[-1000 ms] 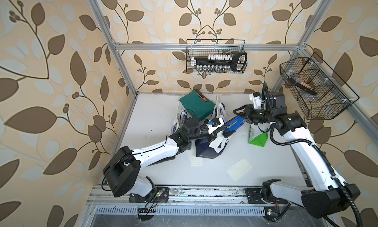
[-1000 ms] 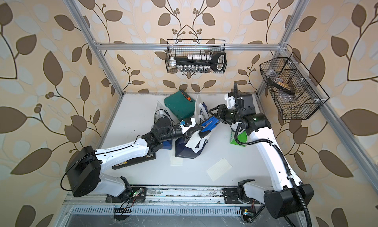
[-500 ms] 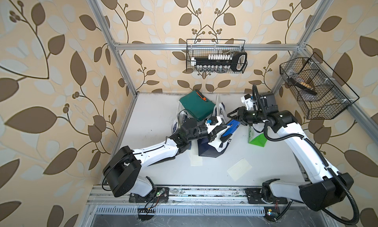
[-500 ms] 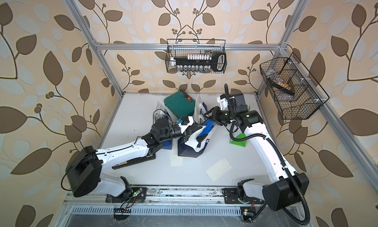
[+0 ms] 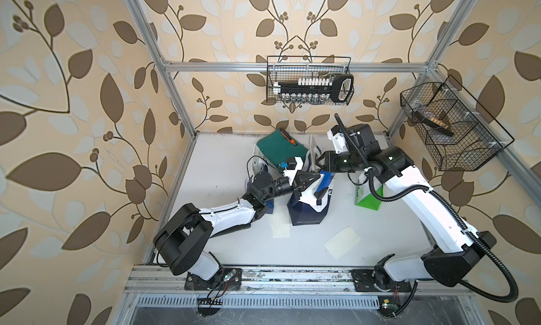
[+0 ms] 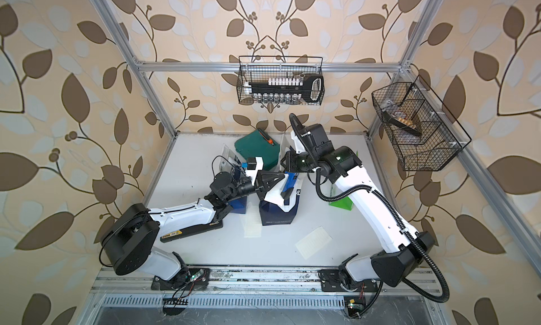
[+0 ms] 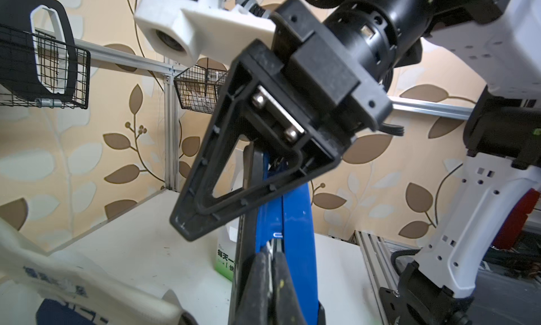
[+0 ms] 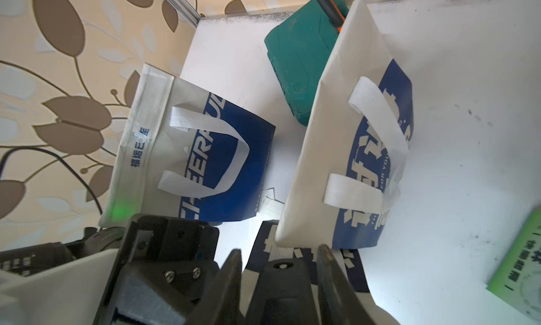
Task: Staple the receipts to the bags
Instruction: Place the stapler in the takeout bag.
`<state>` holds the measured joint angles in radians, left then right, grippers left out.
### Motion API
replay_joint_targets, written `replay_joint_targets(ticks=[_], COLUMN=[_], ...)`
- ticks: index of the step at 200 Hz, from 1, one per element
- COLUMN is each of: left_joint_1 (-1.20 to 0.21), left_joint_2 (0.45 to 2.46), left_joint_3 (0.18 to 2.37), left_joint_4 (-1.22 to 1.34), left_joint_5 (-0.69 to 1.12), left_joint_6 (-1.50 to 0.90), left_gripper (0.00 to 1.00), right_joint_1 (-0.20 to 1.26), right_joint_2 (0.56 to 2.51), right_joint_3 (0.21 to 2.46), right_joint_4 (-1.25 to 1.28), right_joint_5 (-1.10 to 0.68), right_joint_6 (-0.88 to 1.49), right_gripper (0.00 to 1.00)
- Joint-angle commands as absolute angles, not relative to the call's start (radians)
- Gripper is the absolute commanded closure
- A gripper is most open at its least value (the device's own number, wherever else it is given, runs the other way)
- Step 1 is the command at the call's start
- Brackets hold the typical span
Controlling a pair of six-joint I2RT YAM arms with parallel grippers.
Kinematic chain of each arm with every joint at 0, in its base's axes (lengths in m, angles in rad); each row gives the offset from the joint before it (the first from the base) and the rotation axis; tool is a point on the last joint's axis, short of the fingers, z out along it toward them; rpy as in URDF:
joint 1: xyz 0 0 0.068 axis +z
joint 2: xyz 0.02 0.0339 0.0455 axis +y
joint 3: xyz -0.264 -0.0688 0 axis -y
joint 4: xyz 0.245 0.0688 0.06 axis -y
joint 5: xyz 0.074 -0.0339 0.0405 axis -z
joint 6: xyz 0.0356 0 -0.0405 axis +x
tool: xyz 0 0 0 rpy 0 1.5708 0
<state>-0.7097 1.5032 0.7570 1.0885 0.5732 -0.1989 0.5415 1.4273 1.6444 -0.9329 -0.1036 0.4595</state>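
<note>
The right gripper (image 8: pixel 279 254) squeezes the blue stapler (image 7: pixel 294 215) in its jaws, holding it at the top of the middle navy bag (image 5: pixel 306 216). The left gripper (image 5: pixel 319 177) is there too, its jaws shut tight. One receipt (image 5: pixel 281 225) lies flat on the bench (image 5: pixel 222 162) just beside that bag, and another receipt (image 5: pixel 342 241) lies nearer the front edge.

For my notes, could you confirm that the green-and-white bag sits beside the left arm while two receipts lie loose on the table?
Not quite: the green-and-white bag sits beside the right arm, as both top views show; two receipts do lie loose on the table.
</note>
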Motion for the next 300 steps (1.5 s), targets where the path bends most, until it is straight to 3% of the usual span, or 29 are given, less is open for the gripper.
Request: replay_joint_targets(ticks=[1, 72, 152, 216, 266, 300], left_joint_1=[-0.683, -0.66, -0.611, -0.557, -0.54, -0.539], left_joint_2=[1.515, 1.535, 1.524, 1.478, 1.453, 1.411], left_joint_3=[0.747, 0.747, 0.771, 0.872, 0.903, 0.92], left_joint_4=[1.192, 1.223, 1.389, 1.434, 1.433, 1.434], left_joint_5=[0.536, 0.593, 0.677, 0.8, 0.846, 0.883], left_joint_6=[-0.274, -0.329, -0.508, -0.639, -0.687, -0.699], left_gripper=[1.0, 1.0, 1.0, 1.0, 1.0, 1.0], right_joint_1=[0.588, 0.605, 0.6, 0.601, 0.596, 0.556], right_joint_2=[1.453, 1.461, 1.398, 1.331, 1.269, 1.233], right_joint_3=[1.694, 1.717, 1.743, 1.806, 1.784, 1.753], right_joint_4=[-1.018, -0.939, -0.9, -0.869, -0.855, -0.862], right_joint_5=[-0.08, -0.24, -0.379, -0.492, -0.42, -0.404], right_joint_6=[0.413, 0.391, 0.278, 0.145, 0.014, -0.083], right_gripper=[0.86, 0.83, 0.52, 0.44, 0.32, 0.19])
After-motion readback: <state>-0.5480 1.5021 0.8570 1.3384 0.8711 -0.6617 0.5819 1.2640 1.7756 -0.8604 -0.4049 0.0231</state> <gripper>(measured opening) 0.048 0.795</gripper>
